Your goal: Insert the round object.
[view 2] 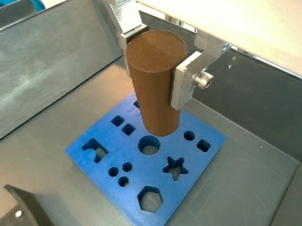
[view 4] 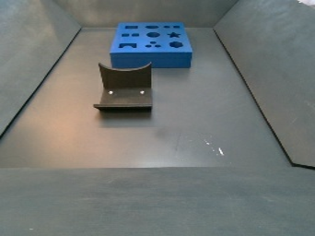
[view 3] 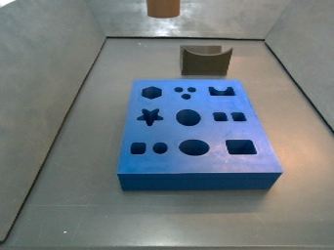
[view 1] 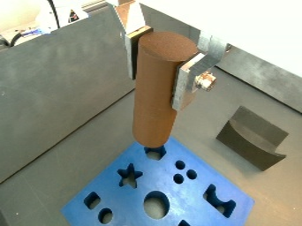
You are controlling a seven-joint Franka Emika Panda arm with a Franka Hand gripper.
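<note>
My gripper (view 1: 160, 75) is shut on the round object (view 1: 156, 97), a tall matte brown cylinder peg, gripped near its top between the silver fingers (view 1: 185, 84). It also shows in a wrist view (view 2: 156, 93) with my gripper (view 2: 157, 71). The peg hangs upright well above the blue board (view 1: 104, 196) (view 2: 92, 148). In a side view only the peg's lower end (view 3: 162, 7) shows, high above the far side of the board (view 3: 196, 168). The board's middle round hole (view 3: 189, 118) (view 2: 151, 144) is empty.
A dark grey-brown arch-shaped block (view 3: 205, 61) (view 4: 124, 88) (view 1: 250, 137) stands on the grey floor beyond the board. Grey walls (view 3: 53, 59) enclose the floor on all sides. The board (view 4: 153, 44) lies near one end wall.
</note>
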